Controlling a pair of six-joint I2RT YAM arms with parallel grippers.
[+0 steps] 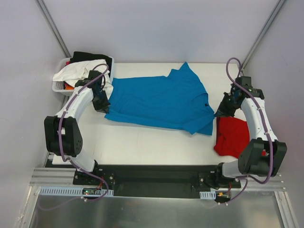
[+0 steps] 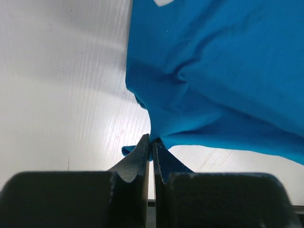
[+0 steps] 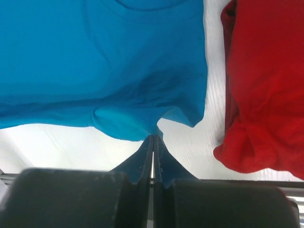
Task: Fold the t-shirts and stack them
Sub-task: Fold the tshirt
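Arms stretch forward, left gripper and right gripper pinching turquoise t-shirt

White worktop, viewed from above. Turquoise t-shirt lies spread across the middle, its near hem rumpled. Red t-shirt lies bunched at the right edge, just beside the turquoise shirt's right end. White basket stands at the far left corner.

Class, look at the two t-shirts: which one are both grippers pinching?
The turquoise-blue t-shirt, spread mid-table: the left gripper and right gripper each clamp its edge. The red t-shirt lies bunched, ungripped.
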